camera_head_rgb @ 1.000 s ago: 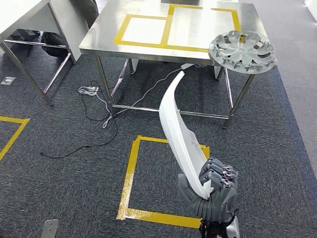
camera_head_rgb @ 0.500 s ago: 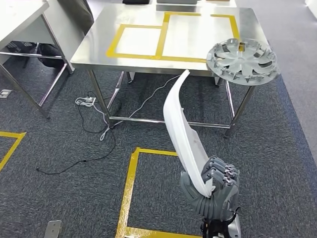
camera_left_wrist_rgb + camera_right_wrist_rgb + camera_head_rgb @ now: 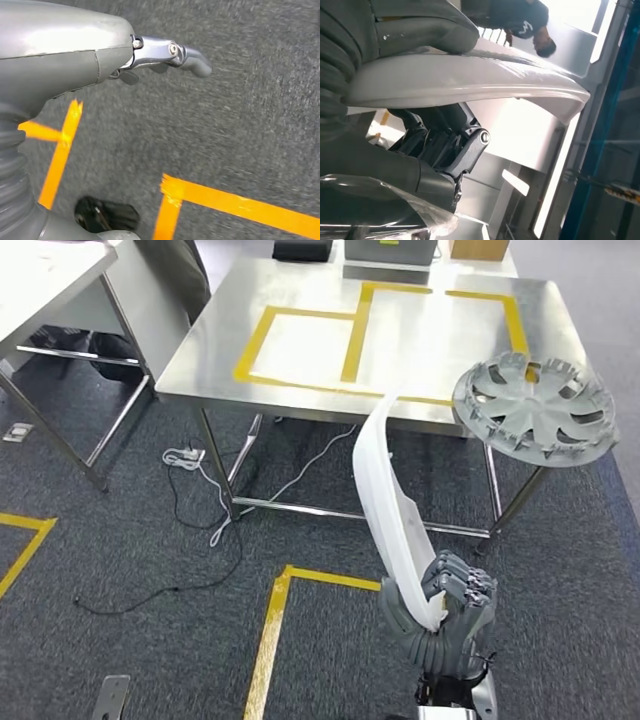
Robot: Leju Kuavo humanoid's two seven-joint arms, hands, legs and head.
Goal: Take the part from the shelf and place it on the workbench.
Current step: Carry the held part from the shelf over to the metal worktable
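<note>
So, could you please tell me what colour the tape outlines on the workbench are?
Yellow tape outlines on the steel workbench, clearest in the head view.

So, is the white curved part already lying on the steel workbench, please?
No, the right hand holds the white curved part upright above the carpet.

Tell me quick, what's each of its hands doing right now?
Left hand: hanging over the carpet, holding nothing; open or closed cannot be told.
Right hand: gripping the lower end of the curved white part.
</note>
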